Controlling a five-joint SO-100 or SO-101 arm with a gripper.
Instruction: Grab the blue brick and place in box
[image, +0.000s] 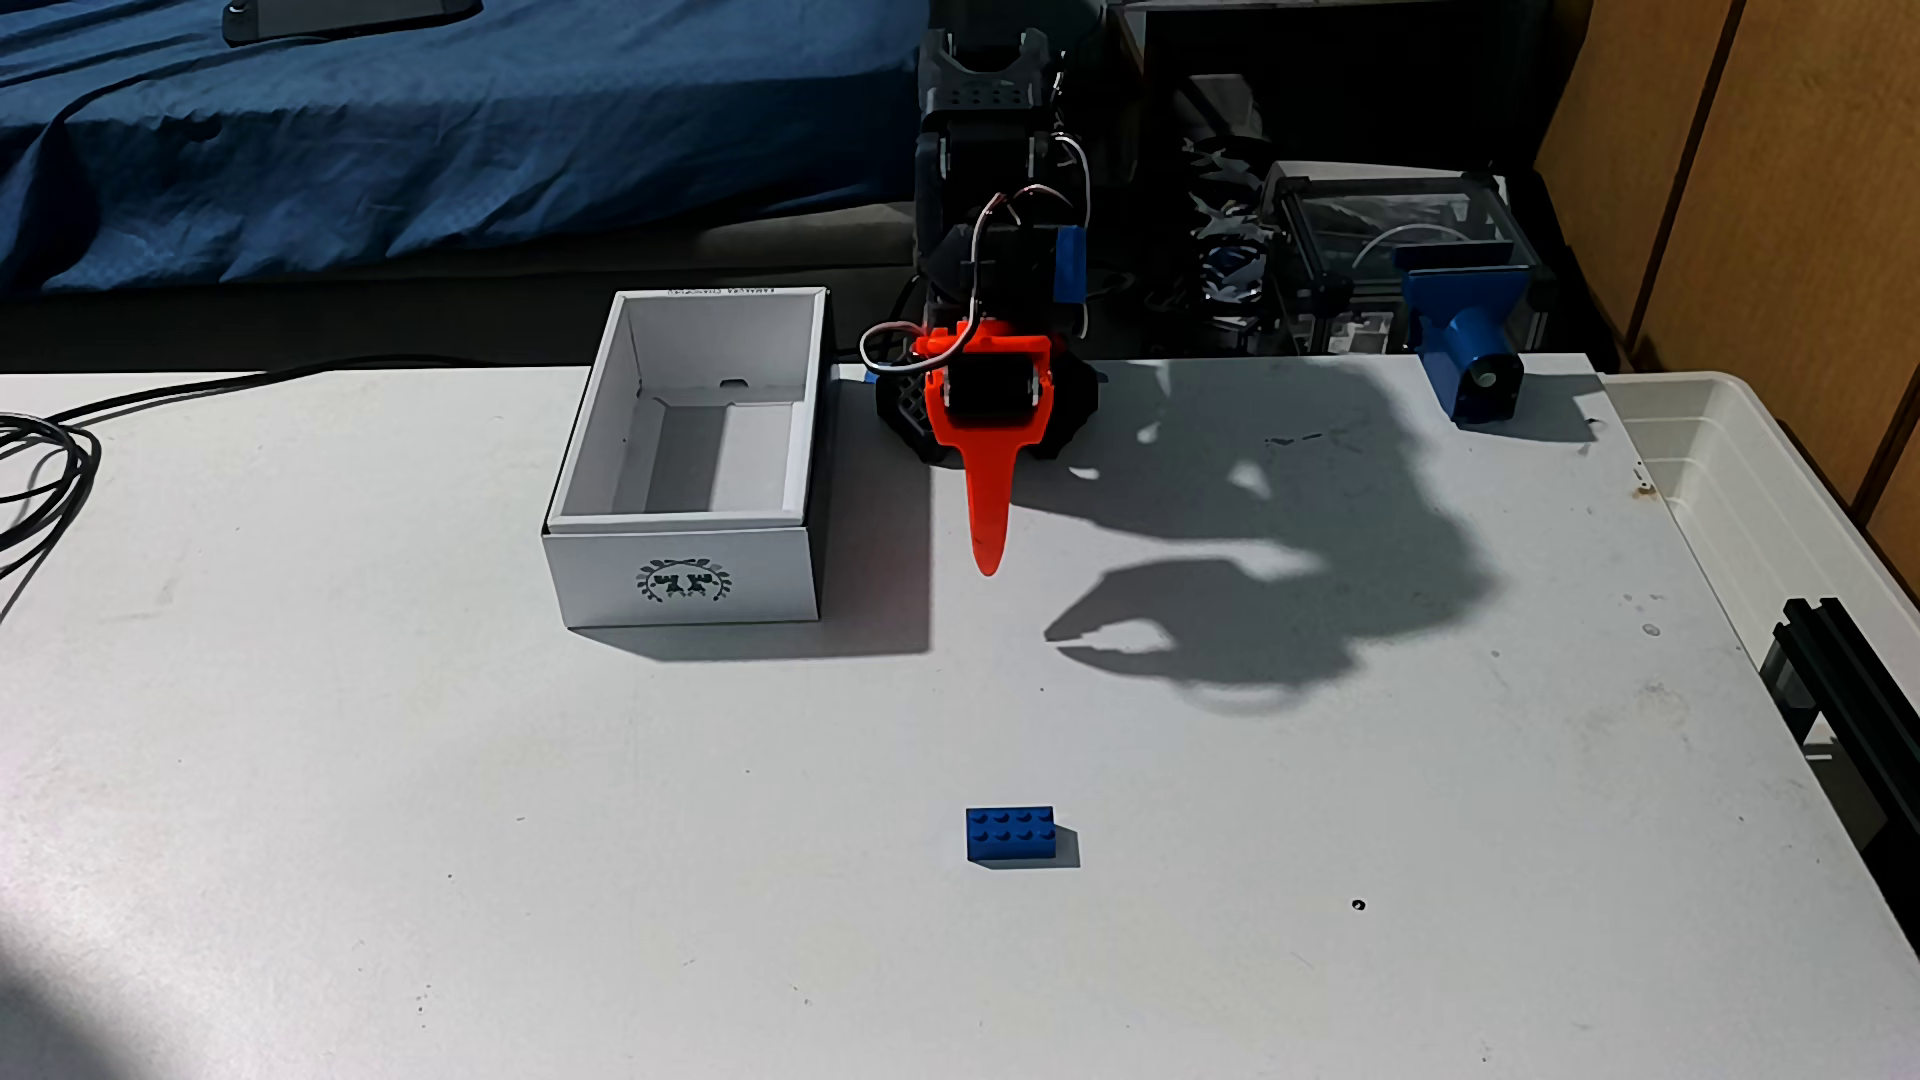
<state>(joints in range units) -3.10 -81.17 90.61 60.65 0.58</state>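
The blue brick lies flat on the white table, studs up, its long side running across the fixed view. It sits alone in the open, well apart from the box and nearer the camera, off to the right of the box's emblem side. The box stands open with nothing inside, its short side with the dark wreath emblem facing the camera. Just to the right of the box the arm's orange tool hangs with its tip pointing down, above the table and level with the box's front wall; from this angle a single orange finger shows, so I cannot tell whether it is spread or pressed together, and it holds nothing that can be seen. The arm's shadow falls further right of the box. A blue clamp sits at the table's far edge, far right of the box.
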